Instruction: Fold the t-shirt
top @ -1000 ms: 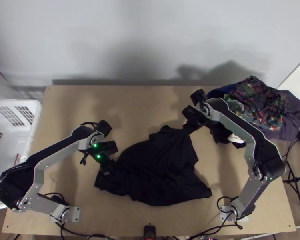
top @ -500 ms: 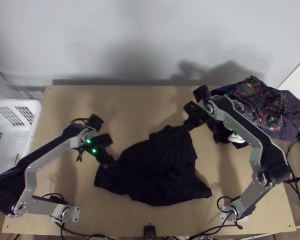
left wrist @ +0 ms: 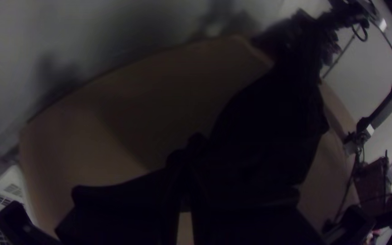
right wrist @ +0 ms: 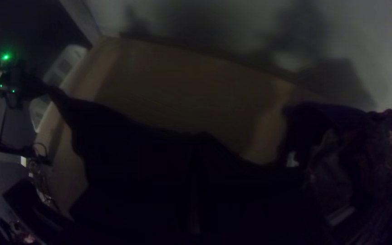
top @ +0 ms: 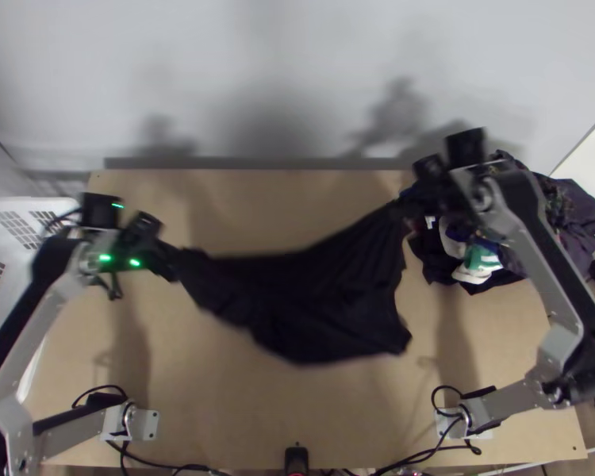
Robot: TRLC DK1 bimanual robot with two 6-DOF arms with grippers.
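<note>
In the top view the black t-shirt (top: 321,293) hangs stretched between the two grippers, its middle sagging toward the table's near side. My left gripper (top: 173,262) is shut on its left end, and my right gripper (top: 398,210) is shut on its upper right corner. The left wrist view has the dark cloth (left wrist: 268,131) running away from my left gripper (left wrist: 186,181). In the right wrist view the shirt (right wrist: 114,145) stretches from my right gripper (right wrist: 198,177) toward the other arm. Whether its lower part touches the table I cannot tell.
A heap of dark and patterned clothes (top: 567,214) lies at the table's back right, just behind my right gripper. The white basket (top: 4,214) stands at the left beside the table (top: 242,420). A small black device (top: 296,460) sits at the near edge.
Both grippers have moved apart and toward the table's far side, the left one to the left, the right one to the right. The shirt has been drawn wider between them and its lower edge has shifted up.
</note>
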